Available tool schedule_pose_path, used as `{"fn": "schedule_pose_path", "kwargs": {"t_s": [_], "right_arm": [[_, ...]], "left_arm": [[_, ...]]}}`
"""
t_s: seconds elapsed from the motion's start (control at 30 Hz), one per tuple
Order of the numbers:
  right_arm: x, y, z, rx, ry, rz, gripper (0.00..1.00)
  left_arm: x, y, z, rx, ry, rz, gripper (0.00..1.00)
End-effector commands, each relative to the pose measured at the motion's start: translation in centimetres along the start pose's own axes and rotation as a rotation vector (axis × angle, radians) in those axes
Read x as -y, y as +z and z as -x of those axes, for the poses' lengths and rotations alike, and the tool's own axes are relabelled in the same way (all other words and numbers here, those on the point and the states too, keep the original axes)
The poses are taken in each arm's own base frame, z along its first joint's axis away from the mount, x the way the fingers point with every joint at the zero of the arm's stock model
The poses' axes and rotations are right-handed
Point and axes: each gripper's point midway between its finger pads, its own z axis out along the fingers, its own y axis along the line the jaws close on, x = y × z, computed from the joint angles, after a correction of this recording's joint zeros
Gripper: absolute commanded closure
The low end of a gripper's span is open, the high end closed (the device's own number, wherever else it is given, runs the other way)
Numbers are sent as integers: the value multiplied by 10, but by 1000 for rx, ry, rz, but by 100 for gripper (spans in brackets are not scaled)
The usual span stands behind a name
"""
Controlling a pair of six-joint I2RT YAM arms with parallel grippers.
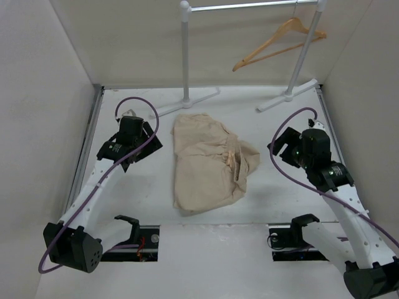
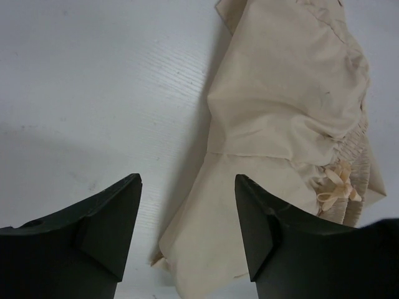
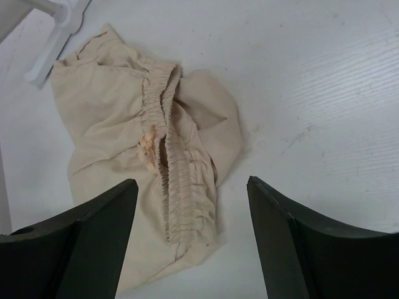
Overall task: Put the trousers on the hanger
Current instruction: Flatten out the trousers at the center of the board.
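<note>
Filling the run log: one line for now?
trousers: crumpled on table | hanger: on rail | left gripper: open | right gripper: open

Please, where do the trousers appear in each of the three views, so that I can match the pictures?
Top external: trousers, crumpled, at the centre of the picture.
Left wrist: trousers, in the right half, from top to bottom.
Right wrist: trousers, in the left half, from the upper left downward.
Shared landmark: the drawstring bow at the waist.
</note>
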Motion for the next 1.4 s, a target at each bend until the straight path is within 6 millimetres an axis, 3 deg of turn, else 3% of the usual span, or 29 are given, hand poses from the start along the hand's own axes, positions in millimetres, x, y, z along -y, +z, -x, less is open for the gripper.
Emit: {"fn": "schedule_pose_path", "kwargs": {"t_s": [0.0, 0.1, 0.13, 0.2, 0.23, 0.27, 0.3, 0.33, 0.37, 0.43, 0.5, 0.53, 0.57, 0.6, 0.63, 0.7, 0.77, 0.97, 1.2, 1.3, 1.33, 1.37], "right_arm": [[-19, -1, 19, 53, -14, 68, 24], [-22, -1, 20, 55, -16, 77, 32], [-22, 0, 19, 52, -18, 74, 39], [-22, 2, 19, 45, -24, 72, 54], [-23, 2, 18, 40, -25, 77, 74], [-24, 3, 18, 36, -26, 80, 78], [-29, 8, 17, 9, -30, 86, 95], [-30, 11, 16, -2, -35, 86, 97], [-34, 19, 17, -17, -45, 87, 98], [-46, 37, 15, -47, -61, 91, 96], [-56, 54, 14, -56, -78, 102, 86], [-65, 70, 15, -62, -83, 112, 71], [-69, 78, 14, -68, -85, 119, 64], [-75, 99, 11, -89, -87, 123, 51], [-76, 104, 11, -93, -87, 123, 49], [-84, 141, -1, -146, -97, 133, 40], [-89, 163, -10, -172, -107, 145, 40], [-81, 231, -38, -238, -98, 96, 39], [-68, 257, -66, -296, -32, 50, 36], [-72, 263, -75, -329, 6, 68, 61], [-76, 261, -69, -310, 14, 81, 75], [-84, 258, -61, -284, 18, 107, 82]], "left_arm": [[16, -1, 4, -1, 18, -65, 39], [18, 2, 8, -1, 5, -73, 39], [18, 3, 9, 2, 2, -79, 39], [19, 3, 9, 12, -2, -91, 39], [19, 4, 9, 15, -1, -96, 40], [19, 5, 9, 16, -1, -100, 42], [20, 8, 8, 20, 0, -110, 51], [21, 10, 7, 16, 1, -115, 57], [24, 14, 7, 11, 1, -125, 70], [25, 24, 7, 9, -4, -118, 85], [28, 34, 8, 7, -14, -117, 87], [29, 37, 8, 7, -17, -117, 87], [31, 40, 10, 8, -20, -120, 86], [34, 49, 9, -2, -26, -125, 79], [35, 52, 9, -6, -25, -126, 76], [37, 68, 8, -18, -33, -123, 58], [38, 78, 7, -24, -40, -122, 49], [45, 98, -3, -79, -61, -163, 43], [33, 106, -24, -121, -89, -149, 43], [29, 107, -27, -127, -105, -140, 43], [28, 107, -26, -124, -113, -136, 43], [26, 107, -25, -120, -120, -131, 43]]}}
